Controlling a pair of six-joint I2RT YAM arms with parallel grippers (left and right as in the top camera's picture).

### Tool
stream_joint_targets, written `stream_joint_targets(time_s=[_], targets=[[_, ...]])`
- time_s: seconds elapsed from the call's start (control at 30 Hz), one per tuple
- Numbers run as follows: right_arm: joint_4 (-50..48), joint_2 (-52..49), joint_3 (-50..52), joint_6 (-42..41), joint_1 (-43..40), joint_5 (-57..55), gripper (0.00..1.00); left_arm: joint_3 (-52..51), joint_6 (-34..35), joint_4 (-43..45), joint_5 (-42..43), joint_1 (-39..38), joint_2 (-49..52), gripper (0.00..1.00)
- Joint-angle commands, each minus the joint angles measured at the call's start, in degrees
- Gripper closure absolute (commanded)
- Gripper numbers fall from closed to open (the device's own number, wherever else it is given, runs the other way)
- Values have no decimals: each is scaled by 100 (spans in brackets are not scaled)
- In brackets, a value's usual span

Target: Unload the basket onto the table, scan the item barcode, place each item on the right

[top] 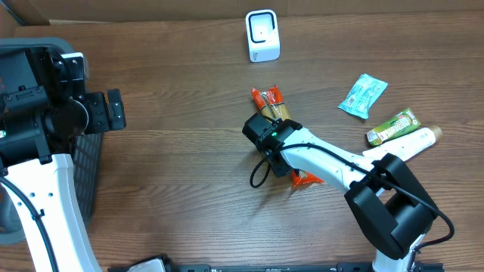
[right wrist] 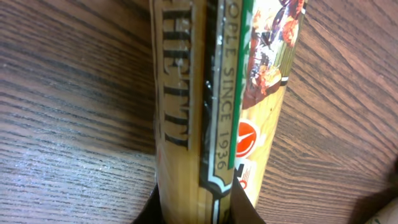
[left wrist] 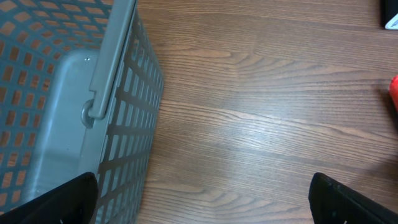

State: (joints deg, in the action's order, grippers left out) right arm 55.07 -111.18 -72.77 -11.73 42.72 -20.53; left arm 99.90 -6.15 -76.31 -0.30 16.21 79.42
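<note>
Two scraps of print read clearly on the packet [right wrist: 186,124] in your right wrist view: "SINCE 1936" running along a green-edged band, and large dark letters that look like "HETTI" on the yellow side. Beside them you can see a food photo and a round red emblem; the smaller print is too blurred to read.

Your right claw [right wrist: 194,208] is closed in on that packet, with its dark fingers [right wrist: 245,211] pinching a narrow fold of it. From overhead, the packet lies on the bench [top: 174,174] near the middle, its orange ends showing on both sides of the claw. It is well apart from the white scanner [top: 262,35] at the far edge.

Your left claw [left wrist: 205,199] is spread wide and holds nothing. It hangs over the bench beside the rim of the grey basket [left wrist: 112,74].
</note>
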Motion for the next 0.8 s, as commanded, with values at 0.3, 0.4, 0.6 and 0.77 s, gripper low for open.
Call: stream_joint_targets(time_s=[0.3,0.4,0.6,0.77], targets=[[710,776,-1169,4,-579,1191,96,44,-90,2,-15,-11,-2,0],[787,946,-1379,4,-640,1294,96,44,-90,2,-15,-11,-2,0],[437,1283,-1475,507,-916,3268,96,44,-92,2,-15,-11,-2,0],[278,1631,-1475,1335,-1602,5781,96,44,-92,2,-15,-11,-2,0]])
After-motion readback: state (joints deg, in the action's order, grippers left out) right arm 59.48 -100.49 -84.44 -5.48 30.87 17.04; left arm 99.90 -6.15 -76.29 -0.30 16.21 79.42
